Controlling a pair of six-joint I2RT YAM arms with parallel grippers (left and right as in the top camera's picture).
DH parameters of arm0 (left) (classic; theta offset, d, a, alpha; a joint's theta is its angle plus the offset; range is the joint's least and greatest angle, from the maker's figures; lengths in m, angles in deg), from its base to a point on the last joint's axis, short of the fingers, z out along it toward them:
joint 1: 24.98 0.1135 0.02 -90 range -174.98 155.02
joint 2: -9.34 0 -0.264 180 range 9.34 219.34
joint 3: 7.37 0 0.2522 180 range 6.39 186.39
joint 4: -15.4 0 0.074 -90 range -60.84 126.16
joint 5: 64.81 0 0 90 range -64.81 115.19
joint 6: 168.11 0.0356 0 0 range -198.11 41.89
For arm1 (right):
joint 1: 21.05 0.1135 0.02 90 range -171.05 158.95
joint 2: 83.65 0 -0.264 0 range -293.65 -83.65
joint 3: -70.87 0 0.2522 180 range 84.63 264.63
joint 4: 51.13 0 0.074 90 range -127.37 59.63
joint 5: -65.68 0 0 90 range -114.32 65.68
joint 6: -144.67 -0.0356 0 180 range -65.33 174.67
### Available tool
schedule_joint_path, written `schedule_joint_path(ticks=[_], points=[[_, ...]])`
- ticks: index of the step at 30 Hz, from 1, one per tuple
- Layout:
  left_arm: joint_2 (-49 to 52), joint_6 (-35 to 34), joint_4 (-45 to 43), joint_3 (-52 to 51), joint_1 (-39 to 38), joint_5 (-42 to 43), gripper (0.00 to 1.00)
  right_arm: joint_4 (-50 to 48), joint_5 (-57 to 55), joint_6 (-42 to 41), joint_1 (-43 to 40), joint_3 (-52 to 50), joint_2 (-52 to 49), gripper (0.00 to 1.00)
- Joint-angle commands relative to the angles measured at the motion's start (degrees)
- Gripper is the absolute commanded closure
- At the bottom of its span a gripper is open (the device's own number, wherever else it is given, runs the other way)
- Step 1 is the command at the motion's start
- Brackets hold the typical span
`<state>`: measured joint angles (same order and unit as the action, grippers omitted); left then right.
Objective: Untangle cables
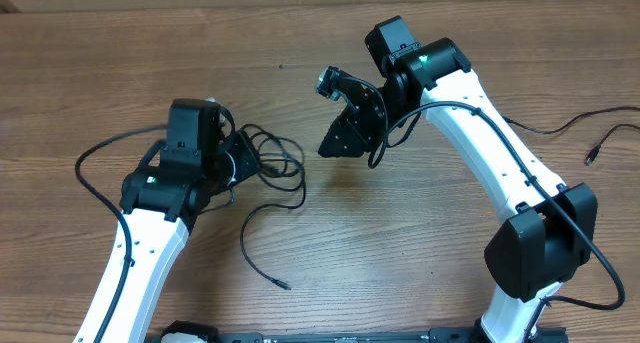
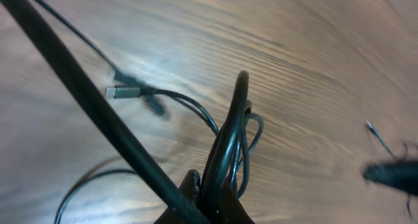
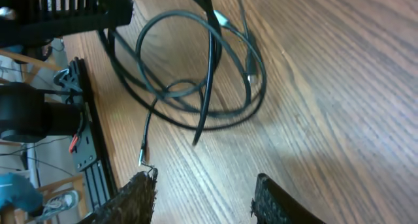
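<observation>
Wood-grain table [image 1: 330,43], brown, evenly lit. Two white arms with black wrists come in from the bottom of the overhead frame, the left from the lower left and the right from the lower right.

The cables [image 1: 275,168]: thin black cords in a loose looped bundle, left of centre in the overhead frame, held up above the wood in the left gripper. One tail [image 1: 262,253] leaves the bundle, curves toward the lower centre and ends in a small plug.

Left gripper [image 1: 238,165]: clenched on the cables. In the left wrist view the cords rise from the fingers at bottom centre in a narrow upright loop. A silver-tipped plug [image 2: 121,92] hangs in the air at upper left of that frame. A thick arm cable [image 2: 85,100] crosses diagonally in front, blurred.

Right gripper [image 1: 335,143]: over bare wood near the overhead centre, apart from the bundle. Its fingers [image 3: 138,199] stand spread at the bottom edge of the right wrist view, with nothing between them. The cable loops fill the upper half of that view, clear of the fingertips.
</observation>
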<state>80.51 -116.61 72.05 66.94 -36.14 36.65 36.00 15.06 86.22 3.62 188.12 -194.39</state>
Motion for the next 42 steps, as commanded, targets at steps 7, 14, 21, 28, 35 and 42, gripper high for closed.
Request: schedule_joint_path(ticks=[7,14,21,28,35,42], points=[[0.07,26.95,-5.38,1.01,0.26,23.65,0.96,-1.79,-0.35,0.44,-0.31,0.76,2.29,0.52],[0.07,28.26,-5.46,1.01,0.26,24.57,0.96,-2.03,0.81,3.26,-0.28,0.74,2.29,0.53],[0.07,29.77,-5.92,1.01,0.26,24.11,0.96,-1.92,0.79,3.23,-0.28,0.74,2.29,0.6],[0.07,29.75,-6.08,1.01,0.26,22.38,0.96,-1.97,0.76,3.23,-0.28,0.72,2.29,0.96],[0.07,29.44,-6.08,1.01,0.26,19.39,0.96,-1.75,0.74,3.19,-0.28,0.72,2.29,0.96],[0.07,25.92,-6.54,1.01,0.26,18.4,0.96,-0.57,0.74,3.21,-0.28,0.72,2.29,0.77]])
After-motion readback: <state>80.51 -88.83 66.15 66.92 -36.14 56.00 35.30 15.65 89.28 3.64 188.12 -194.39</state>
